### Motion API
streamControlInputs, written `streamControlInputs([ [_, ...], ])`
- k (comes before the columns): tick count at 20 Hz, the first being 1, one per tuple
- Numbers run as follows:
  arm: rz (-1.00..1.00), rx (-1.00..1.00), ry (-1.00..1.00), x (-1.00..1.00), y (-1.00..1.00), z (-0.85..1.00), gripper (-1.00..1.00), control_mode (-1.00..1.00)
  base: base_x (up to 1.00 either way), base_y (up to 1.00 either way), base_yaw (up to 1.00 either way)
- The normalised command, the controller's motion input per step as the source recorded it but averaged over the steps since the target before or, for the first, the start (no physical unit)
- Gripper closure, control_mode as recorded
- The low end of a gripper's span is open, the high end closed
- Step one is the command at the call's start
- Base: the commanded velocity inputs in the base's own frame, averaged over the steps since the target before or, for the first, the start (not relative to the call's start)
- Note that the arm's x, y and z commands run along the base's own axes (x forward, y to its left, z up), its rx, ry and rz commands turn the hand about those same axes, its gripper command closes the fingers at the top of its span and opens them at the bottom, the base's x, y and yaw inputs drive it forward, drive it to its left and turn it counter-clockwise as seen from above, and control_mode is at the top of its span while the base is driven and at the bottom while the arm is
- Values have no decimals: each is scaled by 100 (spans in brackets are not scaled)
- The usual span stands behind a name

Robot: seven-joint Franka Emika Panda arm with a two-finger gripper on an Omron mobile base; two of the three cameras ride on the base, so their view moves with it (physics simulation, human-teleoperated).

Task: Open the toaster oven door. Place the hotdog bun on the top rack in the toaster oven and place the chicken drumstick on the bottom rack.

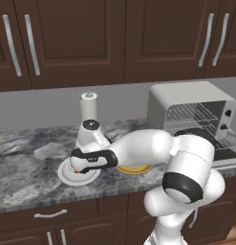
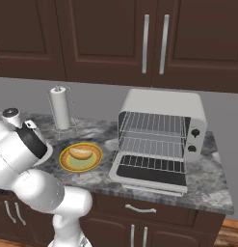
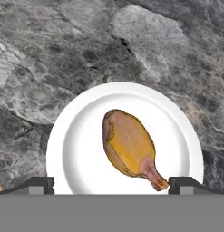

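Observation:
The golden-brown chicken drumstick [image 3: 129, 145] lies on a round white plate [image 3: 177, 122], bone end toward the fingertips. My gripper [image 3: 111, 185] hangs open just above that plate, with one tip on either side of the drumstick and nothing between them. In the left base view the hand [image 1: 86, 161] hovers over the white plate [image 1: 67, 178]. The hotdog bun [image 2: 81, 153] rests on a yellow plate [image 2: 94, 163]. The toaster oven [image 2: 161, 103] stands to the right. Its door [image 2: 149, 177] lies folded down flat, which bares the top rack [image 2: 152, 130] and the bottom rack [image 2: 149, 148].
A paper towel roll on its stand [image 2: 60, 108] sits at the back of the grey marble counter [image 2: 212, 183]. Dark wood cabinets hang above and drawers run below the counter edge. My arm stretches left across the counter, over part of the yellow plate [image 1: 134, 169].

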Motion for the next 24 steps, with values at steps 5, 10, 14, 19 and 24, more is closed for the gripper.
streamControlInputs([
  [5,0,-2,0,16,11,-18,-100,-100,0,0,0],
  [10,0,-1,0,9,14,-9,-100,-100,0,0,0],
  [14,0,-2,0,0,6,-11,-100,-100,0,0,0],
  [19,0,-3,-3,7,4,-13,-100,-100,0,0,0],
  [24,0,-2,0,16,3,-17,-100,-100,0,0,0],
])
